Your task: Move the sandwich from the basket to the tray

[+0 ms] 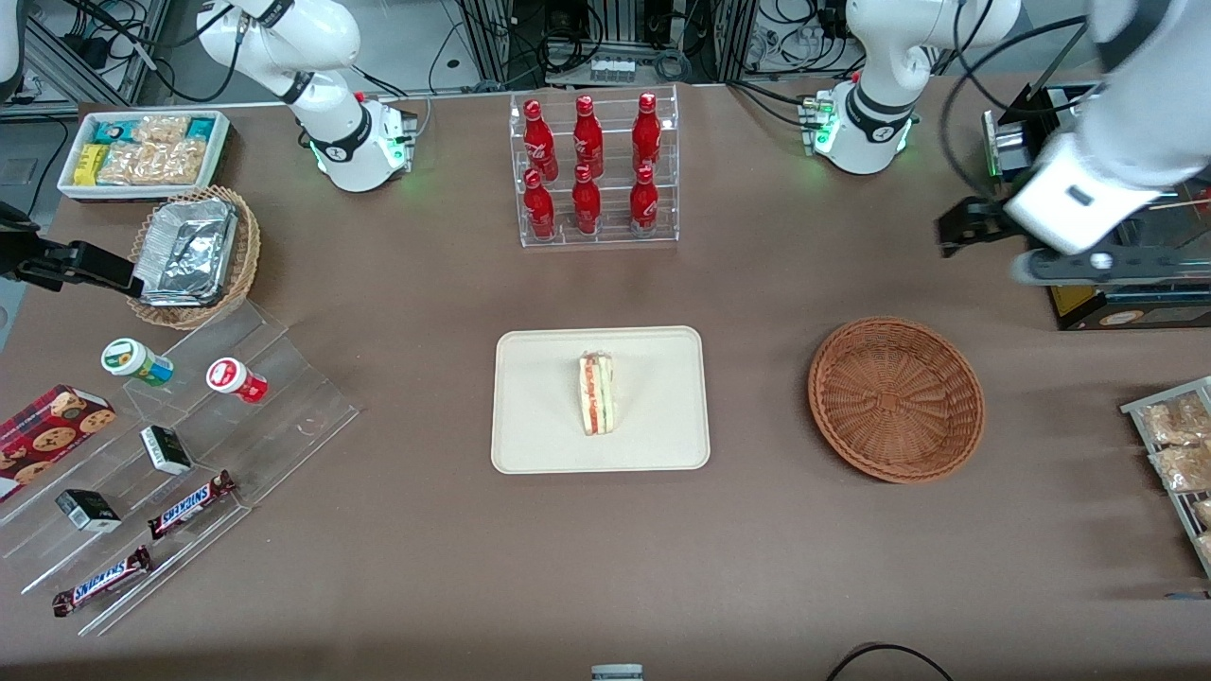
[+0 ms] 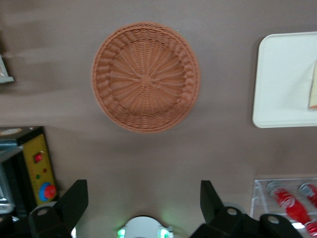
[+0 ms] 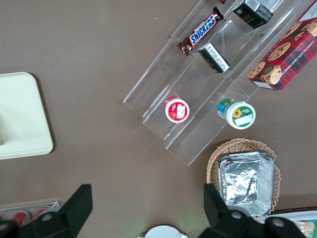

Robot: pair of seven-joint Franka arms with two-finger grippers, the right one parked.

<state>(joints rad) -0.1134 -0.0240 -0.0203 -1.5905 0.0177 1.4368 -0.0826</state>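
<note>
From the front, the brown desk [image 1: 397, 530] carries the tray [image 1: 539, 426] with the sandwich [image 1: 597, 393] standing on it, and beside it the basket [image 1: 896, 399], bare inside. The end effector [image 1: 956, 232] hangs high near the working arm's end, partly blurred. The left wrist camera shows its fingers [image 2: 74, 201] spread wide, holding nothing; the sandwich [image 2: 313, 91] is cut off at the frame edge, seemingly just a sliver.
</note>
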